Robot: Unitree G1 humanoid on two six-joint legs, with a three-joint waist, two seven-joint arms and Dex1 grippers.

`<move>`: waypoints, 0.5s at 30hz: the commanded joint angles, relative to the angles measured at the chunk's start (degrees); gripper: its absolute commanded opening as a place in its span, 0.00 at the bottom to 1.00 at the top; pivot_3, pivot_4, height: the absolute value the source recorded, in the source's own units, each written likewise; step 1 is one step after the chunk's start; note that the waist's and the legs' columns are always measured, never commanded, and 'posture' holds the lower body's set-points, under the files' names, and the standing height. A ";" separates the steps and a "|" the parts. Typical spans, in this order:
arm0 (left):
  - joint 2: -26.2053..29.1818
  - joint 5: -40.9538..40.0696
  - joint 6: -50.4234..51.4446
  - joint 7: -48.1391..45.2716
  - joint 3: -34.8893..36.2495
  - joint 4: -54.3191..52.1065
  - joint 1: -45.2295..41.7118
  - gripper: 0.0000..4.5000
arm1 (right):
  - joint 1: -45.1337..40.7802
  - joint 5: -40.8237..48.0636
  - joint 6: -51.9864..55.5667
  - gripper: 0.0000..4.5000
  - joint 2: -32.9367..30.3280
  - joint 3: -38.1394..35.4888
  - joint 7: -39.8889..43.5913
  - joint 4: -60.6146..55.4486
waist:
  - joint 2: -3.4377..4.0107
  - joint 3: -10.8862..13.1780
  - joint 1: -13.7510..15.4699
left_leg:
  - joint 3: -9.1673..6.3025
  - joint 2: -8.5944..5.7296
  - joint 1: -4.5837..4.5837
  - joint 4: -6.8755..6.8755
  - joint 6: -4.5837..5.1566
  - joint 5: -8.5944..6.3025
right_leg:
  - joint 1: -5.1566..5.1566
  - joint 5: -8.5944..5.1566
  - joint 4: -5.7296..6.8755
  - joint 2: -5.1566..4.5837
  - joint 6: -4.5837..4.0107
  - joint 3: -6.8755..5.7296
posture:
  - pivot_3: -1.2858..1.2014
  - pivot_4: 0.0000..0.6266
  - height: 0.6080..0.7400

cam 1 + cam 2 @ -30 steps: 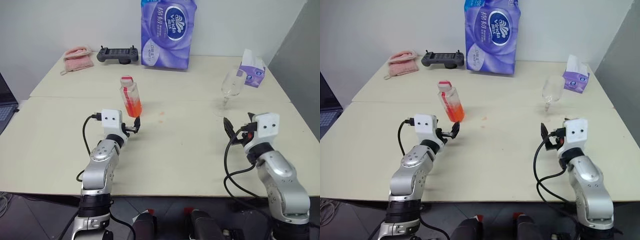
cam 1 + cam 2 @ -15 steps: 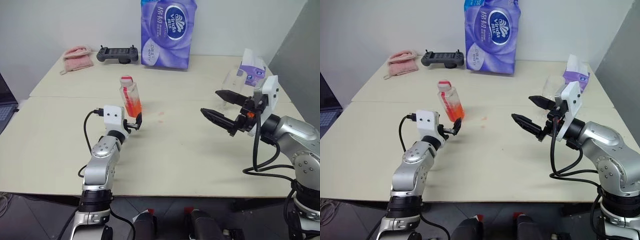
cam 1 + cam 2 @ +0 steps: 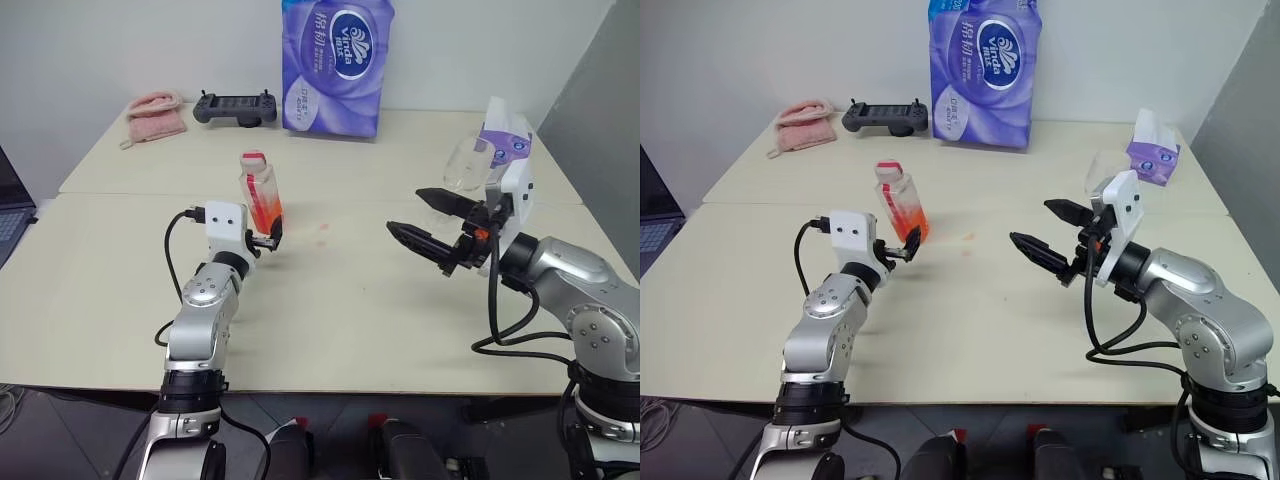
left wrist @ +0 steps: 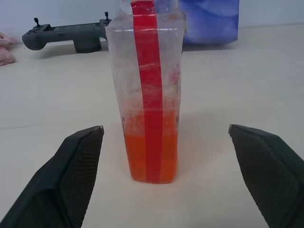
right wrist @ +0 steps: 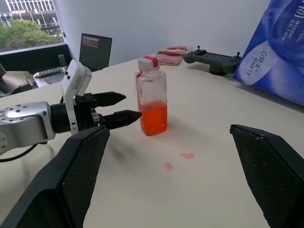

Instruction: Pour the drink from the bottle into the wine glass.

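Reaching is the step in hand: left gripper (image 3: 268, 239), jaws apart, faces the bottle (image 3: 260, 194) on the desk (image 3: 350, 320); next, closing on it. Right gripper (image 3: 420, 215), jaws apart, holds nothing.

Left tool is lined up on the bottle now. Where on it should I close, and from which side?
Close on the bottle at mid-body, coming straight in from the robot's side, level. It stands upright with flat squarish walls, and the open left tool already brackets it. Stay below the cap.
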 commanded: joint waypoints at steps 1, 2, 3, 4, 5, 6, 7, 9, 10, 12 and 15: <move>1.06 -0.37 -2.26 -0.89 1.03 1.33 -2.44 1.00 | 0.07 0.06 -1.54 0.99 0.43 -0.28 -1.32 -2.42 | 0.00 0.00 0.00 | -0.01 0.00 0.00 0.00 0.00 0.00 | 0.00 0.00 0.00 0.00 0.00 0.00 | 0.52 0.24 1.00; 1.26 -0.43 -2.56 -1.07 1.22 2.00 -2.85 1.00 | 0.11 0.04 -1.62 0.99 0.46 -0.22 -1.56 -2.48 | 0.00 0.00 0.00 | -0.01 0.00 0.00 0.00 0.00 0.00 | 0.00 0.00 0.00 0.00 0.00 -0.01 | 0.52 0.24 1.00; 1.45 -0.45 -2.92 -1.29 1.35 2.60 -3.18 1.00 | 0.17 -0.01 -1.72 0.99 0.47 -0.14 -1.76 -2.57 | 0.00 0.00 0.00 | 0.00 0.00 0.00 0.00 0.00 0.00 | 0.00 0.00 0.00 0.00 0.00 0.00 | 0.52 0.24 1.00; 1.62 -0.46 -3.23 -1.47 1.46 3.14 -3.46 1.00 | 0.21 -0.01 -1.77 0.99 0.48 -0.10 -1.97 -2.64 | 0.00 0.00 0.00 | 0.00 0.00 0.00 0.00 0.00 0.00 | 0.00 0.00 0.00 0.00 0.00 -0.01 | 0.52 0.24 1.00; 1.84 -0.51 -3.55 -1.67 1.56 3.77 -3.78 1.00 | 0.26 0.04 -1.80 0.99 0.50 -0.10 -2.21 -2.75 | 0.00 0.00 -0.01 | 0.00 0.00 0.00 0.00 0.00 0.00 | 0.00 0.00 0.00 0.00 0.00 -0.01 | 0.52 0.24 1.00; 2.04 -0.62 -3.86 -1.85 1.64 4.34 -4.06 1.00 | 0.30 0.10 -1.80 0.99 0.51 -0.11 -2.40 -2.86 | 0.00 0.00 0.00 | 0.00 0.00 0.00 0.00 0.00 0.00 | -0.01 0.00 0.00 0.00 0.00 -0.01 | 0.52 0.24 1.00; 2.26 -0.70 -4.22 -2.03 1.72 5.05 -4.41 1.00 | 0.35 0.16 -1.80 0.99 0.52 -0.13 -2.56 -2.97 | 0.00 0.00 0.00 | 0.00 0.00 0.00 0.00 0.00 0.00 | -0.01 0.00 0.00 0.00 0.00 -0.01 | 0.52 0.24 1.00; 2.71 -0.91 -5.02 -2.74 1.81 6.65 -5.24 1.00 | 0.43 0.26 -1.79 0.99 0.59 -0.15 -2.96 -3.24 | 0.00 0.00 0.00 | 0.00 0.00 0.00 0.00 0.00 0.00 | -0.01 0.00 0.00 0.00 0.00 -0.01 | 0.52 0.24 1.00; 2.90 -0.99 -5.49 -3.24 1.77 7.55 -5.77 1.00 | 0.44 0.33 -1.77 0.99 0.61 -0.13 -3.15 -3.35 | 0.00 0.00 0.00 | 0.00 0.00 0.00 0.00 0.00 0.00 | -0.01 0.00 0.00 0.00 0.00 -0.01 | 0.52 0.24 1.00; 3.09 -1.13 -6.23 -3.89 1.75 9.07 -6.69 1.00 | 0.45 0.41 -1.78 0.99 0.62 -0.05 -3.42 -3.46 | 0.00 0.00 -0.01 | 0.00 0.00 0.00 0.00 0.00 0.00 | -0.01 0.00 0.00 0.00 0.00 -0.02 | 0.52 0.24 1.00; 3.21 -1.44 -7.26 -4.92 1.73 12.47 -9.80 1.00 | 0.52 0.42 -1.81 0.99 0.63 0.07 -3.67 -3.57 | 0.00 0.00 0.02 | -0.01 0.00 -0.01 0.00 0.00 0.00 | -0.01 0.00 0.00 0.00 0.00 -0.03 | 0.52 0.24 1.00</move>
